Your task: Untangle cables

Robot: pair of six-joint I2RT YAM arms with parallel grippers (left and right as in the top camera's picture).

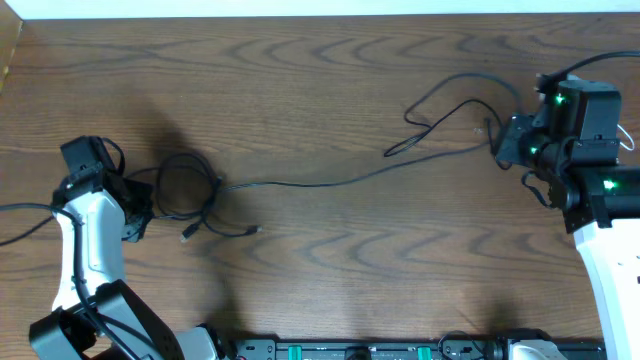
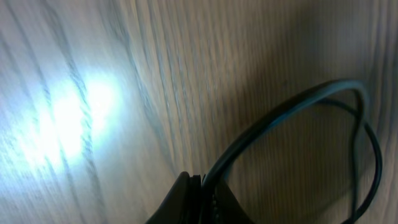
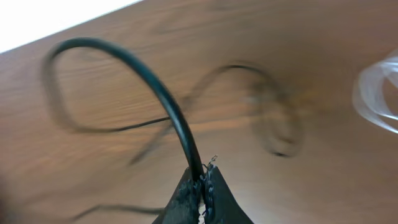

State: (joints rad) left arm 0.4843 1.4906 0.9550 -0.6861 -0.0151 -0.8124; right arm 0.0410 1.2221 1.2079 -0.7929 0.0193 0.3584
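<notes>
Overhead view: the black cables lie in two groups on the table (image 1: 300,80). A tight coil (image 1: 186,186) sits at the left, with plug ends (image 1: 187,238) trailing just below it. A long strand (image 1: 330,181) leaves the coil and runs across to the loose loops (image 1: 450,100) at the right.

The left gripper (image 2: 203,190) is clenched on a black cord at the coil's left side; the cord arcs away from the fingertips. The right gripper (image 3: 203,182) is clenched on a black cord beside the loose loops. Whether both hold the same cable cannot be told. A white cord (image 3: 378,93) shows at the margin of the right wrist view, apart from the grip; its course cannot be traced.

Step in hand, in my judgement: drawing the held cords apart to open the coil. You should pull slowly and low over the wood, watching that the turns slide off one another rather than cinch. If the coil drags as one lump, stop and regrip a single turn.

Room: between the two groups only the long strand crosses bare wood, so work toward the middle is unobstructed. The far edge (image 1: 300,17) lies near the loose loops, and the left arm works near the table's left side; outward travel there looks limited. Keep slack from sliding over either edge.
</notes>
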